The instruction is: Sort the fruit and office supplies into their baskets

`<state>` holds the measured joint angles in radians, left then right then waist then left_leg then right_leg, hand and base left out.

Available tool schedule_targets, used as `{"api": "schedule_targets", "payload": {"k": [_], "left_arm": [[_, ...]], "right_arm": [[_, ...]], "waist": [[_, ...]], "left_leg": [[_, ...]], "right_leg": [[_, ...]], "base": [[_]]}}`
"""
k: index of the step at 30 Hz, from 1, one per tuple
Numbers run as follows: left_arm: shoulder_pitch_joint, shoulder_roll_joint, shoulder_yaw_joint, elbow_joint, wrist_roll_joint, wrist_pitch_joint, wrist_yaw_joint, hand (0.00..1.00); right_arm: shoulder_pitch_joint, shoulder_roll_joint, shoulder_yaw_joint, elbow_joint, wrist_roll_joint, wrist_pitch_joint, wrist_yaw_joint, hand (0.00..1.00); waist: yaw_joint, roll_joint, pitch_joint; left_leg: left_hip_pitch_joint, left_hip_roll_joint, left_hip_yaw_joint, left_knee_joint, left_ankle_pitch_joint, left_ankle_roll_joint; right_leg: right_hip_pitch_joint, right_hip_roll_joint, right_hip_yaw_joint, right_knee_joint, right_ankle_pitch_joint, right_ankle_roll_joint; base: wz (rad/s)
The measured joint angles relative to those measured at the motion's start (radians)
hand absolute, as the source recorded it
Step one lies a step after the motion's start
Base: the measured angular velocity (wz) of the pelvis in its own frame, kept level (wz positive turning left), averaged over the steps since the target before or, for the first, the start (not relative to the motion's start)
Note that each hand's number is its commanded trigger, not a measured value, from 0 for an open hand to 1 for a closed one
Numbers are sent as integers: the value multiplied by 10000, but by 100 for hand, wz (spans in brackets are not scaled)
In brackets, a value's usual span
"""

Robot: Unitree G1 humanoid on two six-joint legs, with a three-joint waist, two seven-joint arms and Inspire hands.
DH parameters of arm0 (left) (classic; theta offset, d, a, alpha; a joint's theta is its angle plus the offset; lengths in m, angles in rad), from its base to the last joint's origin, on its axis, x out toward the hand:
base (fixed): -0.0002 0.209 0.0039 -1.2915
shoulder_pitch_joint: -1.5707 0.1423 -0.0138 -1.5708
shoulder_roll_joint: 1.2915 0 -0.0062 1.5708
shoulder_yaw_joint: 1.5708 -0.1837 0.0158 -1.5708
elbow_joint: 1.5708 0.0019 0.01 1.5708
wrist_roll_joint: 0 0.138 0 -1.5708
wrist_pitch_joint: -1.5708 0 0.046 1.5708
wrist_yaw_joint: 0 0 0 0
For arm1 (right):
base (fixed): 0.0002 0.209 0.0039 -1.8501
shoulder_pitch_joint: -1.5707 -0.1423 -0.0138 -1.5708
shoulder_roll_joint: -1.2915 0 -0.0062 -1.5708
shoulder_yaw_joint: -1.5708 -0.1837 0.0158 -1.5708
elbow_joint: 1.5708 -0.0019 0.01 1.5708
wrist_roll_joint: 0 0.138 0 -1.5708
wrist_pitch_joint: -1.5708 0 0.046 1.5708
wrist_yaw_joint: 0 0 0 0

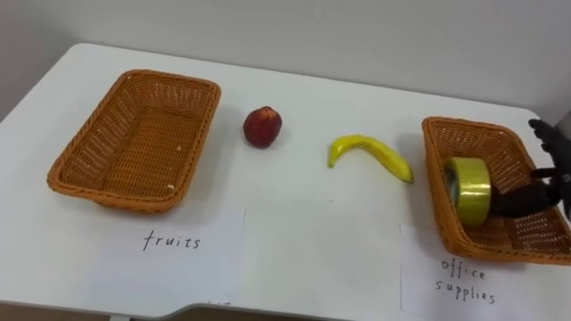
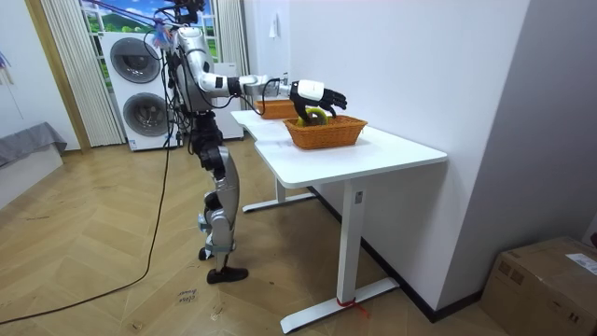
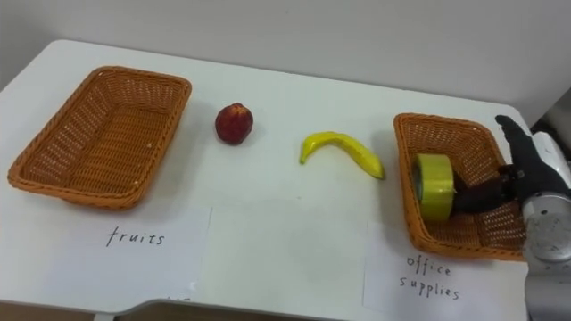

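Left eye view: the right hand [image 1: 551, 178], fingers spread loose, hovers at the basket's [image 1: 434, 183] right rim. The tape roll [image 1: 469, 187] stands inside, just left of its thumb. A banana [image 1: 370, 153] and a peach [image 1: 262, 127] lie farther left on the open table [image 1: 294, 241].
Room view: the hand hangs above the basket, near the table's end.

A yellow-green tape roll [image 1: 468, 187] is standing on edge inside the right wicker basket [image 1: 464, 126]. A red peach [image 1: 262, 127] and a curved banana [image 1: 370, 153] are lying on the table [image 1: 303, 209], between it and the left wicker basket [image 1: 85, 147].
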<state>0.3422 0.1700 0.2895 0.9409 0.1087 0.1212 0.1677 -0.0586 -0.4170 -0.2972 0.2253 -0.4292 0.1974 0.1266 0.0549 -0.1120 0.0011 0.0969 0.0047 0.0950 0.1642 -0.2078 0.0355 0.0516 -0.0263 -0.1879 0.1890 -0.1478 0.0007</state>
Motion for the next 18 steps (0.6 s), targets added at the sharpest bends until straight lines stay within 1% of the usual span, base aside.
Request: {"api": "schedule_targets", "payload": {"k": [5, 7, 8, 9, 12, 15, 17, 18], "left_arm": [[1, 50, 15, 0, 29, -2, 0, 0], [-1, 50, 44, -12, 31, -2, -15, 0], [-4, 55, 77, -11, 33, -1, -15, 0], [-15, 55, 104, -11, 32, 1, -17, 0], [-143, 53, 116, 0, -206, 7, -26, 0], [-270, 58, 107, 93, -337, 1, -15, 0], [-465, 63, 83, 192, -396, -7, -14, 0], [-487, 68, 55, 205, -400, -12, -10, 0]], "right_arm": [[-3, -54, -3, -31, -126, 2, -38, 0], [-12, -153, -3, -79, -157, 2, -35, 0], [-23, -223, -5, -107, -202, 2, -34, 0], [-34, -246, -4, -127, -330, 6, -27, 0], [-38, -323, 0, -723, -697, 43, 11, 0], [-353, -645, 35, -1339, -692, 38, 29, 0], [-698, -920, 35, -1582, -687, 37, 25, 0], [-775, -961, 35, -1627, -689, 28, 15, 0]], "waist": [[-57, -9, 1], [-66, -27, -23], [-70, -6, -14], [-73, -34, -31], [-134, -17, -20], [-211, -18, -7], [-218, -84, 3], [-233, -103, 6]], "left_leg": [[-18, -9, -15, 1, -13, 13], [-11, -9, -15, 1, -15, 16], [0, -8, -15, 0, -15, 16], [1, -4, -14, 0, -15, 16], [-5, 0, -15, 2, -16, 15], [2, -1, 8, 5, -16, 15], [8, -3, 42, 12, -16, 15], [9, -4, 50, 12, -16, 15]], "right_leg": [[-10, -6, 0, -14, -3, 4], [-6, -6, 6, -13, -4, 7], [1, -5, 6, -10, -4, 7], [-6, -3, 6, -6, -4, 7], [-22, -5, 8, 9, -4, 7], [-18, 2, 97, 15, -4, 7], [-12, 8, 139, -2, -4, 6], [-11, 11, 151, -8, -4, 6]], "base": [[0], [0], [0], [0], [0], [-3], [-4], [0]]}}
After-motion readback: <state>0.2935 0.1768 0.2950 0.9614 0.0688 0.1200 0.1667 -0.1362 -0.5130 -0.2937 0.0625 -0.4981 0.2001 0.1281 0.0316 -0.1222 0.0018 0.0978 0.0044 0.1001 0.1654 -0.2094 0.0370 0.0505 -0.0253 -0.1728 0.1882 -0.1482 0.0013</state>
